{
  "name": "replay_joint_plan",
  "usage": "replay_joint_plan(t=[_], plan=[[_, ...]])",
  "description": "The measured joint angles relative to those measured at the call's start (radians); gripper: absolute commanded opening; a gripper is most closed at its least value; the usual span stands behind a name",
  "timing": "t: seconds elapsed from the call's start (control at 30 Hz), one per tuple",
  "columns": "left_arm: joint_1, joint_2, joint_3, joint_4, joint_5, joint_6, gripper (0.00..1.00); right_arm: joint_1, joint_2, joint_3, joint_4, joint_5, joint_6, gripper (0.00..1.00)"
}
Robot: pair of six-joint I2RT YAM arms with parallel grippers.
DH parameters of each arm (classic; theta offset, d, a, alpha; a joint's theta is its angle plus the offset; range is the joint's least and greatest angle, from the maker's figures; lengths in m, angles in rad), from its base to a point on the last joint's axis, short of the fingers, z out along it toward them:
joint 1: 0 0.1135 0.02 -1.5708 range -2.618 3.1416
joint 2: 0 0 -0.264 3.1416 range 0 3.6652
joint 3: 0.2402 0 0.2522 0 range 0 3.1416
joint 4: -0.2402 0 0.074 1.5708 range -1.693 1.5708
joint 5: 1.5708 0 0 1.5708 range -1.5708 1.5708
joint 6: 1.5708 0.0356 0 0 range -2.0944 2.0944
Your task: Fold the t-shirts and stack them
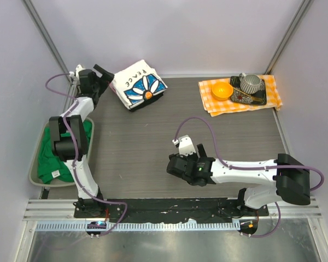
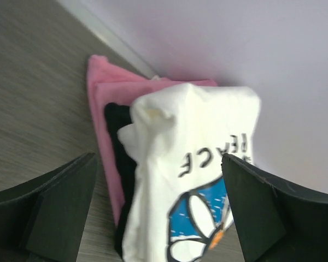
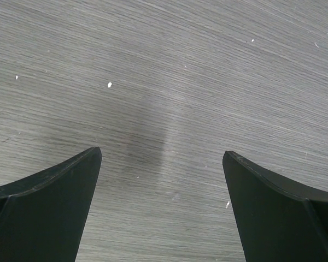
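Note:
A folded white t-shirt with a blue daisy print [image 1: 139,82] lies on top of a stack at the table's back left. In the left wrist view the white tee [image 2: 191,131] rests on a black one [image 2: 117,142] and a pink one [image 2: 101,93]. My left gripper [image 1: 108,76] hovers at the stack's left edge, open [image 2: 158,164], its jaws wide apart and touching no cloth. A crumpled green t-shirt [image 1: 49,158] lies in a grey tray [image 1: 34,166] at the left. My right gripper [image 1: 172,166] stands open [image 3: 161,155] over bare table.
An orange-and-white checked cloth [image 1: 238,103] at the back right carries an orange bowl [image 1: 221,90] and a dark dish with a grey cup [image 1: 251,83]. White walls close in the back and sides; the stack sits against the back wall.

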Motion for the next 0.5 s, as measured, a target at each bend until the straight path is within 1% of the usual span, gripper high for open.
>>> replay_joint_plan(t=[0.13, 0.3, 0.5], plan=[[-0.018, -0.037, 0.072, -0.03, 0.047, 0.003, 1.0, 0.004, 0.0, 0.0, 0.001, -0.006, 0.0, 1.0], [-0.095, -0.027, 0.198, -0.03, 0.11, -0.011, 1.0, 0.004, 0.0, -0.001, 0.007, -0.01, 0.0, 1.0], [-0.187, 0.147, 0.426, 0.039, 0.219, -0.087, 1.0, 0.005, 0.0, -0.01, 0.013, -0.01, 0.002, 1.0]])
